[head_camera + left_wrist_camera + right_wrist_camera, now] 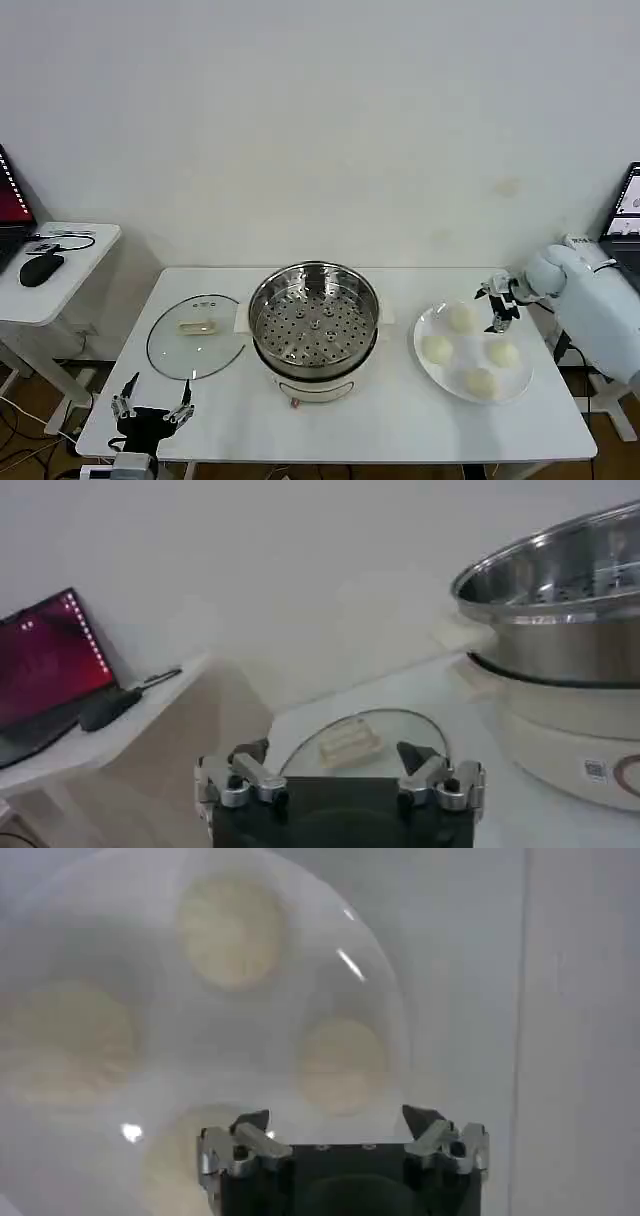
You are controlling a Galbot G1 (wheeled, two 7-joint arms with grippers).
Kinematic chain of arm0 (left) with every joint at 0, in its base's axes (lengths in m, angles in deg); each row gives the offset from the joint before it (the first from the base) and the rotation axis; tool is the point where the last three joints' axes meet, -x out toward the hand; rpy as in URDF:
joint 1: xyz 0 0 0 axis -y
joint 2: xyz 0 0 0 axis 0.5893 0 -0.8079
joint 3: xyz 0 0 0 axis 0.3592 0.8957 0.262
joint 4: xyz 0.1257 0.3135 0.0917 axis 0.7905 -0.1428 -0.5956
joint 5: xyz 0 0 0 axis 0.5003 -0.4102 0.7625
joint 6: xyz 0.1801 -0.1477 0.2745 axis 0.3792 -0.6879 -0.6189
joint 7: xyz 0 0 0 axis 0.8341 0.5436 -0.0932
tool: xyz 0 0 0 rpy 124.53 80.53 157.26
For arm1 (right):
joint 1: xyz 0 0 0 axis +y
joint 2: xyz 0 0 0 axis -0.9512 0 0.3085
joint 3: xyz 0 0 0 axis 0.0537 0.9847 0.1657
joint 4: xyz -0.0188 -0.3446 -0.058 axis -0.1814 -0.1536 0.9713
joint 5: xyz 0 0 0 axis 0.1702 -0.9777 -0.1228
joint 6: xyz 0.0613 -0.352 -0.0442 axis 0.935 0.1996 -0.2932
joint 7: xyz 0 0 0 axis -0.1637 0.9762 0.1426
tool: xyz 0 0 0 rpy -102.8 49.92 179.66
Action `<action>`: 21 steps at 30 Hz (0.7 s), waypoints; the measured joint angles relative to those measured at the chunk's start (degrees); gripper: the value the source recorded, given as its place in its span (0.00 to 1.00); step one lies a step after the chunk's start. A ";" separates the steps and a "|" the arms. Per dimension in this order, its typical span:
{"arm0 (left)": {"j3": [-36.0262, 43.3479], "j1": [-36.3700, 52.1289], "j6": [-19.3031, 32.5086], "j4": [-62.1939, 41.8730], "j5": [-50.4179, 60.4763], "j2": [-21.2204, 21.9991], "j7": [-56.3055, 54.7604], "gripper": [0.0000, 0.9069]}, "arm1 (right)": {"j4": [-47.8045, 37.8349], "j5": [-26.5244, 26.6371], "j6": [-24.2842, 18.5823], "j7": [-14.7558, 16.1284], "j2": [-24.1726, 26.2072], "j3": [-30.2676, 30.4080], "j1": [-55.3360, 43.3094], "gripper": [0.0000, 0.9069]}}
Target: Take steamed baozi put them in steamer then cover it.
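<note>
Over the plate [428, 368] of baozi [437, 349], right claw [497, 303] spread, left claw [152, 407] spread near cover [196, 335], no legible labels

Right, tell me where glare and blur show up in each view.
Head view: even light, bright reflections inside the steamer, a soft sheen on the glass cover. Left wrist view: the left gripper up close looks soft and the steamer rim gleams. Right wrist view: the baozi and white plate are blurred, with small glare streaks.
</note>
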 measured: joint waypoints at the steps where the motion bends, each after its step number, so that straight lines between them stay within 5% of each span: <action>1: -0.12 -0.10 0.04 0.00 -0.04 0.00 0.02 1.00 | -0.68 -0.20 -0.11 -0.06 -0.46 0.23 -0.24 1.00; 14: -0.79 -0.51 0.08 -0.05 -0.22 0.06 0.24 1.00 | -6.55 -2.44 -0.44 -0.78 -5.61 1.77 -1.17 1.00; 21: -1.03 -0.54 0.08 -0.16 -0.42 0.02 0.24 1.00 | -8.22 -3.16 -0.22 -1.23 -7.12 2.00 -1.18 0.90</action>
